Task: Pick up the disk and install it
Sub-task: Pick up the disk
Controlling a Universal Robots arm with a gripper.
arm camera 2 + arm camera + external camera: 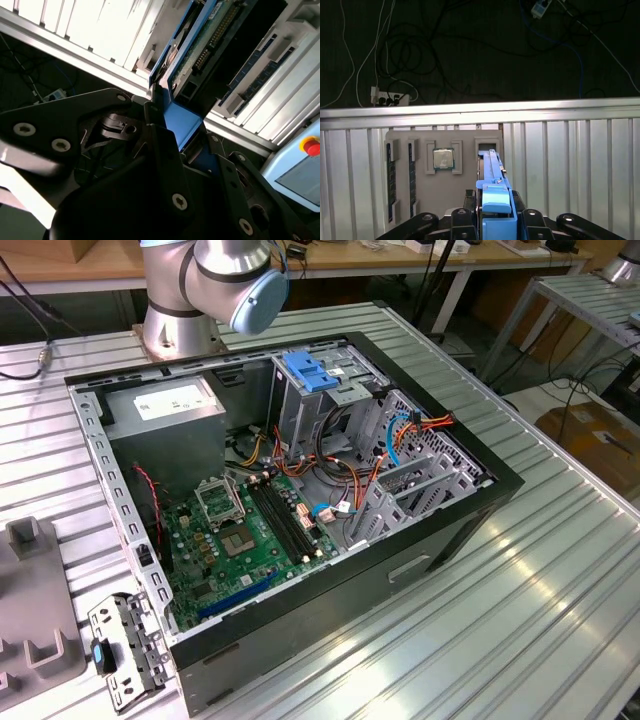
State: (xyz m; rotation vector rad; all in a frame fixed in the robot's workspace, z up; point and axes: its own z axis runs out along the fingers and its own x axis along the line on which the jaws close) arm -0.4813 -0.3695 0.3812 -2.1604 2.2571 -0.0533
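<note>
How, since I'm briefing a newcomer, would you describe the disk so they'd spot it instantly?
In the first wrist view, a grey tray sits on the ridged aluminium table, holding memory sticks and a processor chip. The disk stands on edge in the slot beside that chip. Alone among them, it has bright blue rails.

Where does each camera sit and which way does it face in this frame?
Exterior view: off the arm, high, looking down on the open computer case on the ribbed table; the arm shows beyond the case.
First wrist view: on the wrist, looking over the gripper at the disk, upright at the gray tray.
Second wrist view: on the wrist, close along the gripper's dark body to the disk's blue rail.
Shared: both wrist views show gripper, disk and tray.
</note>
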